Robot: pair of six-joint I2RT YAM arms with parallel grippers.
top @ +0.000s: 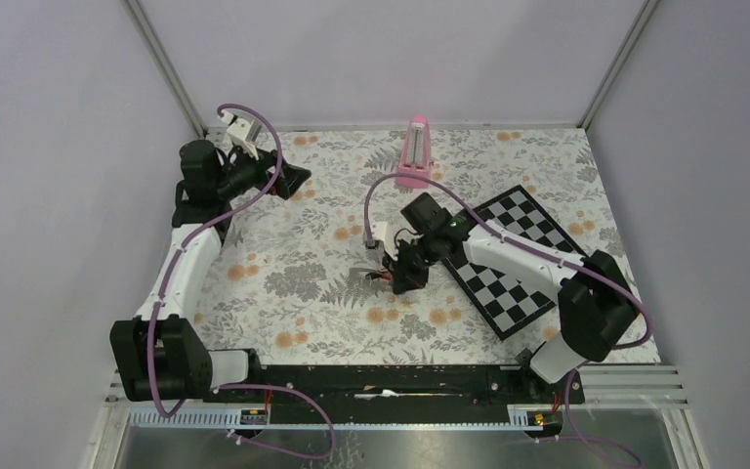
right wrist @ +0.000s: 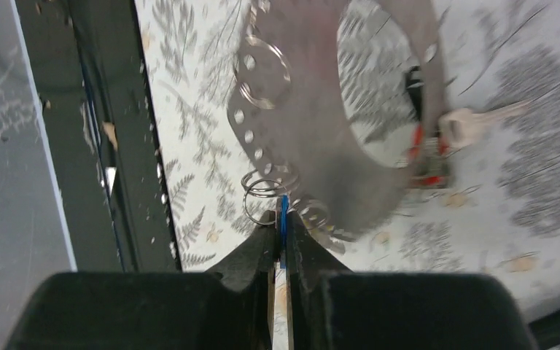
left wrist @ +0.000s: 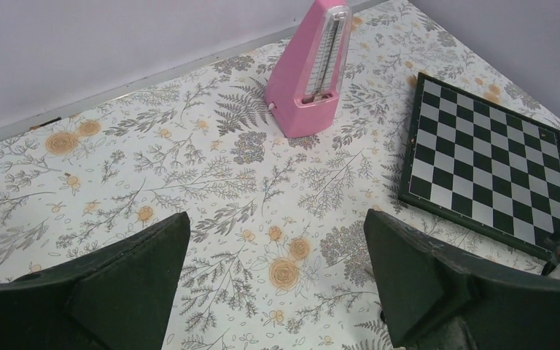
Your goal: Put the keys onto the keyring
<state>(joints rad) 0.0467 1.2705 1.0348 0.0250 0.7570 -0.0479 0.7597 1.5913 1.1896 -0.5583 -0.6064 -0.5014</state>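
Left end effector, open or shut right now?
Open. The left end effector shows both fingers wide apart in its wrist view, with only floral tablecloth between them; nothing held.

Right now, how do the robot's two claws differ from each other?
The left gripper stands wide open and empty; the right gripper is shut on a blue key. The left gripper hangs near the far left corner of the table; the right gripper is mid-table, its key at a silver ring on the grey strap. Both are black, with two fingers.
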